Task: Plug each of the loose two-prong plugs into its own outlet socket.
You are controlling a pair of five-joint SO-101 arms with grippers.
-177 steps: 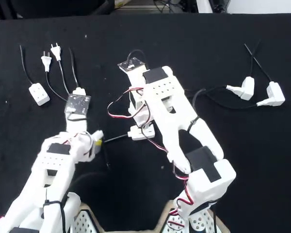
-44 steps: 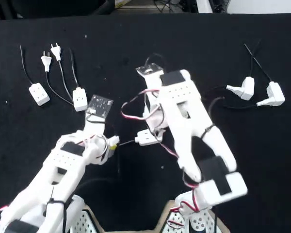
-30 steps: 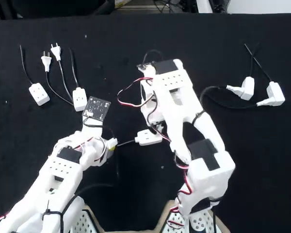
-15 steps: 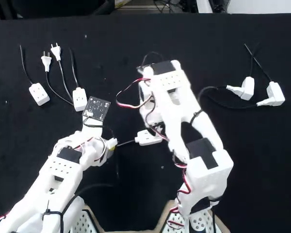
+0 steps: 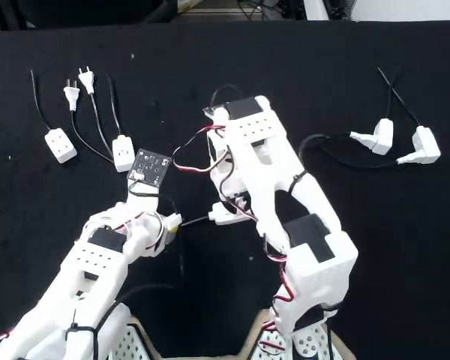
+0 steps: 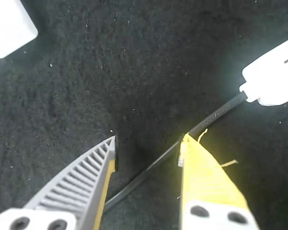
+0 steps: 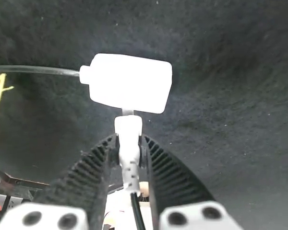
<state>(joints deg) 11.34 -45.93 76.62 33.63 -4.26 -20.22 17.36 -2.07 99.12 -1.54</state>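
- We are pinching a plug (image 7: 128,139) in our right hand (image 7: 128,152), its prongs meeting the socket (image 7: 129,84) lying mid-bench (image 5: 360,247).
- Our left hand (image 6: 146,146) is partly open, straddling that socket's cord (image 6: 153,165).
- Loose plugs (image 5: 72,94) and sockets (image 5: 60,144) are lying far left; our right arm (image 5: 270,180) is overhanging the middle socket.

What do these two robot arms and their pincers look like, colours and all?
The left arm and right arm are blocky white plastic with black motor blocks and loose red, white and black wires. The left gripper has one grey ribbed finger and one yellow finger, both tapering to points. The right gripper has two dark ribbed fingers.
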